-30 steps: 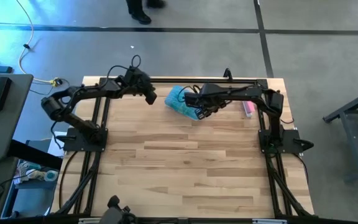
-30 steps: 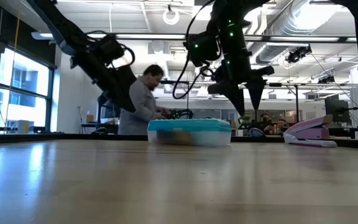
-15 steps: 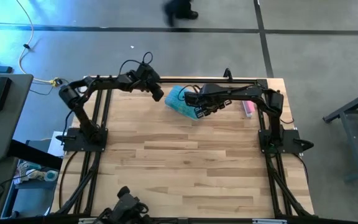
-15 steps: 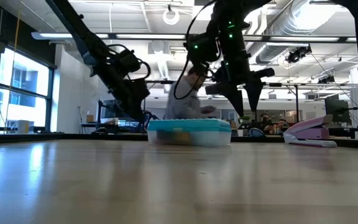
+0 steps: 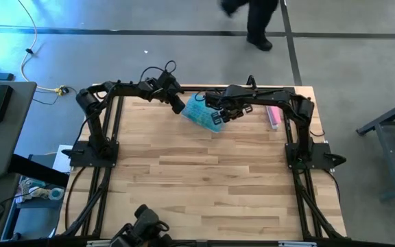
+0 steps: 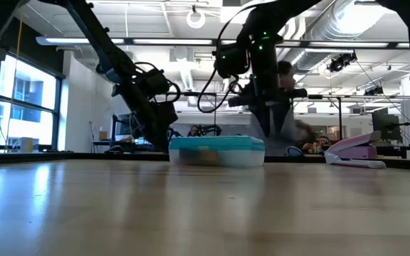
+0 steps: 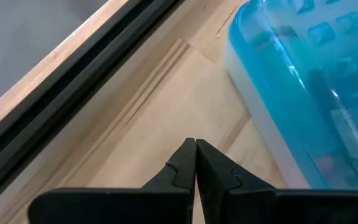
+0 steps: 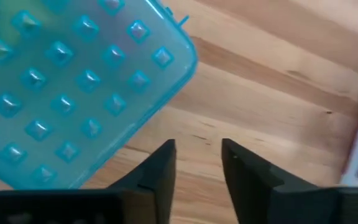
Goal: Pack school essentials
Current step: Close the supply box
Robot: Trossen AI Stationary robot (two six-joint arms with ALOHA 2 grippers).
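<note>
The clear plastic box with the blue lid [image 5: 201,114] lies flat on the table near its far edge; it also shows in the low view [image 6: 216,150]. Only dim shapes show through the lid [image 7: 316,81]; the school essentials cannot be told apart. My left gripper [image 5: 179,107] is shut and empty, its tips [image 7: 196,148] over bare wood just left of the box. My right gripper [image 5: 223,114] is open and empty, its fingers [image 8: 197,152] above the table beside a corner of the lid [image 8: 179,50].
A pink stapler lies at the far right of the table, right of the box; it also shows in the low view [image 6: 358,151]. The table's far edge rail [image 7: 73,81] runs close behind my left gripper. A person walks past beyond the table [image 5: 256,20].
My left gripper has gone toward the table's right edge and down, and now stands close to the box's left side, still shut. My right gripper has shifted a little. The person behind the table has walked from left to right.
</note>
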